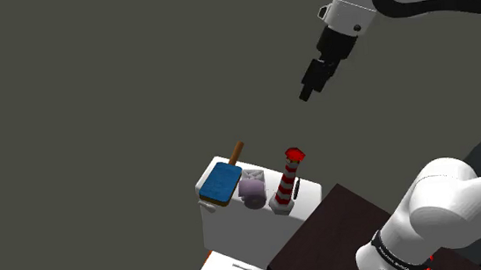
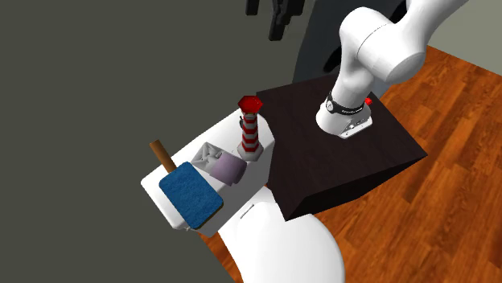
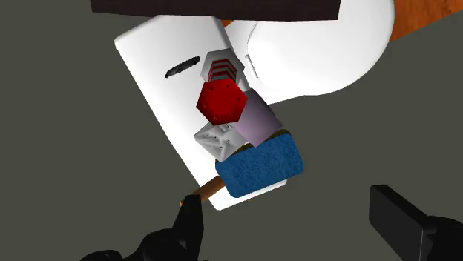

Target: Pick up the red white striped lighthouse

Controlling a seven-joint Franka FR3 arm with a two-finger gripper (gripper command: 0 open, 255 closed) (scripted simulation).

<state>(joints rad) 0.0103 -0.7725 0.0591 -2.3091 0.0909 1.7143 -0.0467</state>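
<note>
The red and white striped lighthouse (image 1: 287, 181) (image 2: 250, 129) stands upright on a white toilet tank (image 1: 234, 232) (image 2: 166, 204), at the end nearest the stand. From the wrist view I look down on the lighthouse's red hexagonal top (image 3: 220, 101). My black gripper (image 1: 307, 93) (image 2: 277, 18) (image 3: 286, 215) hangs open high above the tank, well clear of the lighthouse, with nothing between its fingers.
Beside the lighthouse on the tank lie a lilac roll (image 1: 252, 192) (image 2: 228, 169), a crumpled white object (image 3: 214, 139) and a blue brush with a brown handle (image 1: 219, 183) (image 2: 191, 194). The dark stand (image 2: 342, 157) abuts the tank. The white toilet lid (image 2: 277, 249) lies below, over a wooden floor (image 2: 454, 201).
</note>
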